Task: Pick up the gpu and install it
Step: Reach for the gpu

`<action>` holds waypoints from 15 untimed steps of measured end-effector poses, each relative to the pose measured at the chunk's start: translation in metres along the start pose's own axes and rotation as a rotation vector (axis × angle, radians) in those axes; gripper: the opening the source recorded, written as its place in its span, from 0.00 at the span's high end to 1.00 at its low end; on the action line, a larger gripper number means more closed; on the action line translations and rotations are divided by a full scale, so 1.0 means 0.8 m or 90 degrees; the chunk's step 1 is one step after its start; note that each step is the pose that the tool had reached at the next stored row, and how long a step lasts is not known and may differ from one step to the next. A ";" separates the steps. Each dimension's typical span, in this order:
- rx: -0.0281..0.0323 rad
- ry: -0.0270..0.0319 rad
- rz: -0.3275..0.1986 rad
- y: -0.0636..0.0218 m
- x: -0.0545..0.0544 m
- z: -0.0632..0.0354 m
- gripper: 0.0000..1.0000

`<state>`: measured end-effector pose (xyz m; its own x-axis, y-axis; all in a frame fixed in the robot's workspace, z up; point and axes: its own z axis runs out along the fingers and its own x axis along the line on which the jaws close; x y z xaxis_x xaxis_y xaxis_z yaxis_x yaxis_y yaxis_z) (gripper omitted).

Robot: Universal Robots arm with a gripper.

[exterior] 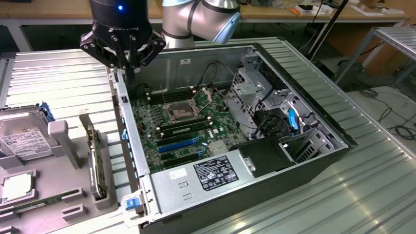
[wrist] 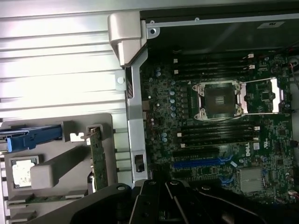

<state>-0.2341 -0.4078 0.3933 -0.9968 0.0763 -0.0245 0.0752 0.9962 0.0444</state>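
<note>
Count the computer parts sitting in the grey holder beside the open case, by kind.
Hard drive: 1
GPU card: 1
Processor chip: 1
Memory stick: 1
Total: 4

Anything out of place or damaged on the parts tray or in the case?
Nothing stands out. The gpu stands on edge in its slot on the gray tray. The motherboard looks intact, with nothing loose on it. The gripper hangs shut and empty over the case edge.
</note>
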 end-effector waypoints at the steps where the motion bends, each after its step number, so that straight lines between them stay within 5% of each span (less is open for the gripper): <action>1: 0.0000 0.0000 0.000 -0.001 0.002 0.000 0.89; 15: 0.0001 0.0001 0.000 -0.018 0.045 -0.002 0.89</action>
<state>-0.2711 -0.4193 0.3933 -0.9968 0.0762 -0.0244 0.0751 0.9962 0.0443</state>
